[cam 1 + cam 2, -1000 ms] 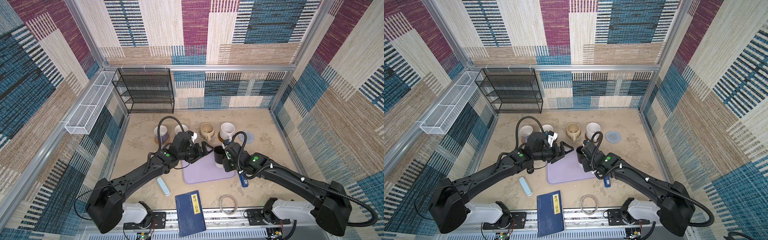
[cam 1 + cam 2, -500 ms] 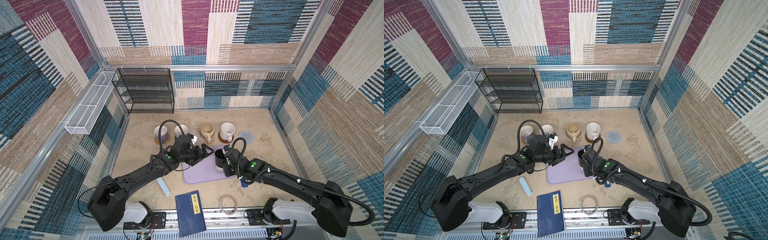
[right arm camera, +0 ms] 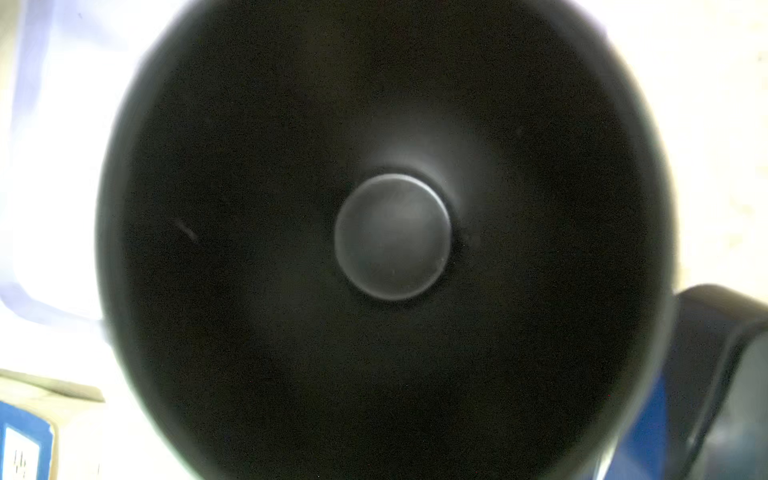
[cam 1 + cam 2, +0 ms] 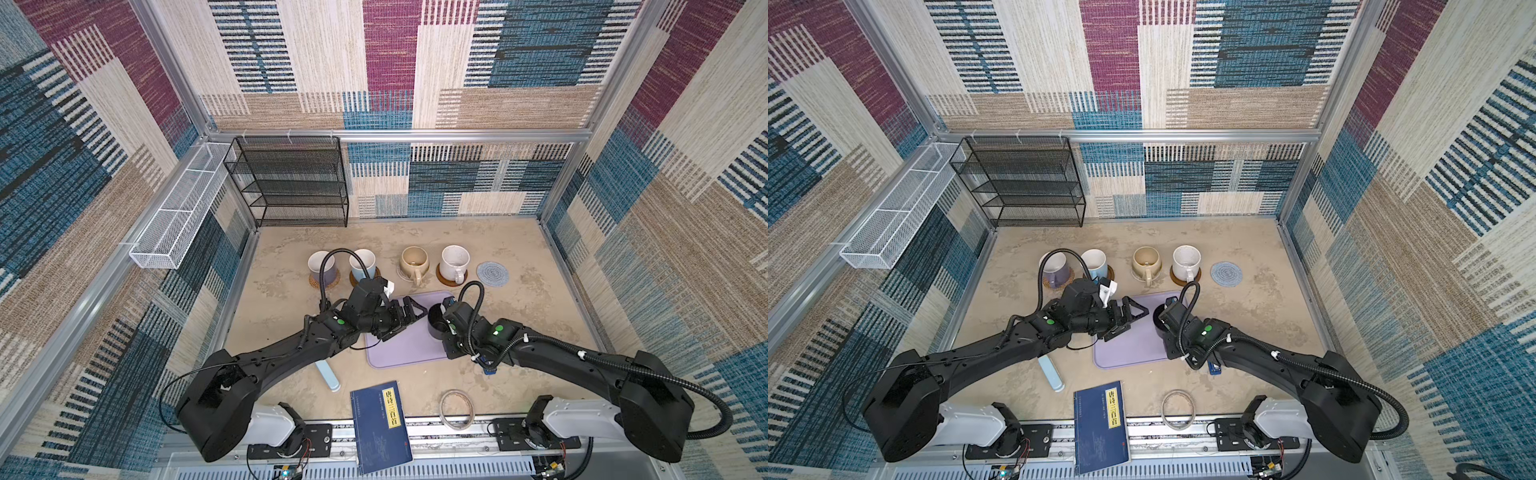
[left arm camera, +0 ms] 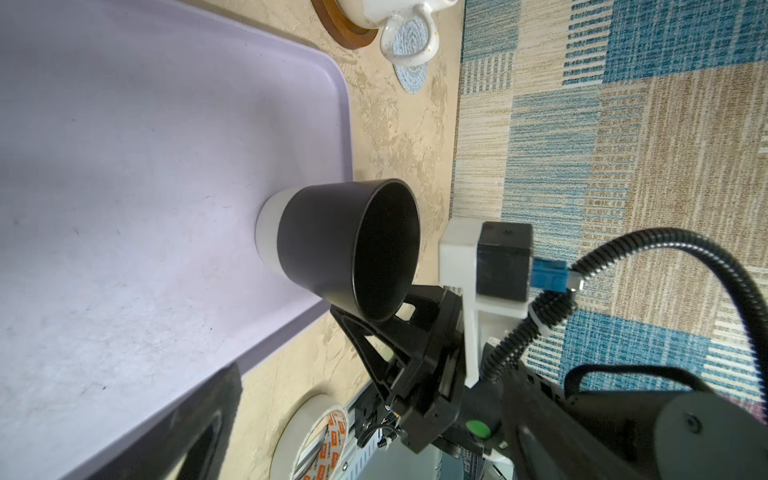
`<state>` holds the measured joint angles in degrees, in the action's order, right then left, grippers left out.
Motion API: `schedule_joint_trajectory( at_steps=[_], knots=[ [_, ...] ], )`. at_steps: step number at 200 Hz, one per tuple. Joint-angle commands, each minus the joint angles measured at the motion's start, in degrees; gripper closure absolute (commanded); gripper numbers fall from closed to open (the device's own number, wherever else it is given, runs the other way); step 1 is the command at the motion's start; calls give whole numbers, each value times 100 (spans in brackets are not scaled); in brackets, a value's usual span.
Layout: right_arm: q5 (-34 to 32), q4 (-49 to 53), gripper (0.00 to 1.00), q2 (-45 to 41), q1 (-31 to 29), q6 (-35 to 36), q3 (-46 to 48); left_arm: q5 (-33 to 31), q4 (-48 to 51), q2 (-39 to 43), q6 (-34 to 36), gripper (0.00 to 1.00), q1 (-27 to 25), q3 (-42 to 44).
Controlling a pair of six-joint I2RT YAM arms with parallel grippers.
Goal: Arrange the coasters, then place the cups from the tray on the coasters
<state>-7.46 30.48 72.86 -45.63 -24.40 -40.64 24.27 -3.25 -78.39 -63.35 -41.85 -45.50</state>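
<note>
At three o'clock on the tray (image 4: 399,351), right gripper (image 5: 370,328) met black mug (image 5: 320,241), grip unreadable; left gripper (image 4: 405,322) gaped. Loose pinch risked tipping it.

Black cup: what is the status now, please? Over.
Left gripper open above tray. Right gripper at black cup, fingers partly hidden, grip unclear. Cup upright on tray. Grey-blue coaster bare, no object between.
</note>
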Motion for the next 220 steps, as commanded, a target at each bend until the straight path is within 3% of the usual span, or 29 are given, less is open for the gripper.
schedule_joint_trajectory(
  at_steps=[1, 45, 159, 187, 220],
  knots=[
    [6, -33, 67, 55, 9, -48, -65, -56, -202, 32, -114, 0, -23, 59],
    [131, -79, 65, 279, 6, -52, -167, -100, -246, 94, -118, 0, -52, 132],
    [-272, 389, 66, 839, 8, -305, -716, -138, -277, 68, -169, 0, -65, 164],
    [-334, 389, 72, 974, 8, -212, -726, -119, -294, 43, -169, 1, -69, 152],
    [-361, 366, 94, 1028, 10, -159, -739, -133, -312, 59, -178, 0, -66, 180]
  ],
)
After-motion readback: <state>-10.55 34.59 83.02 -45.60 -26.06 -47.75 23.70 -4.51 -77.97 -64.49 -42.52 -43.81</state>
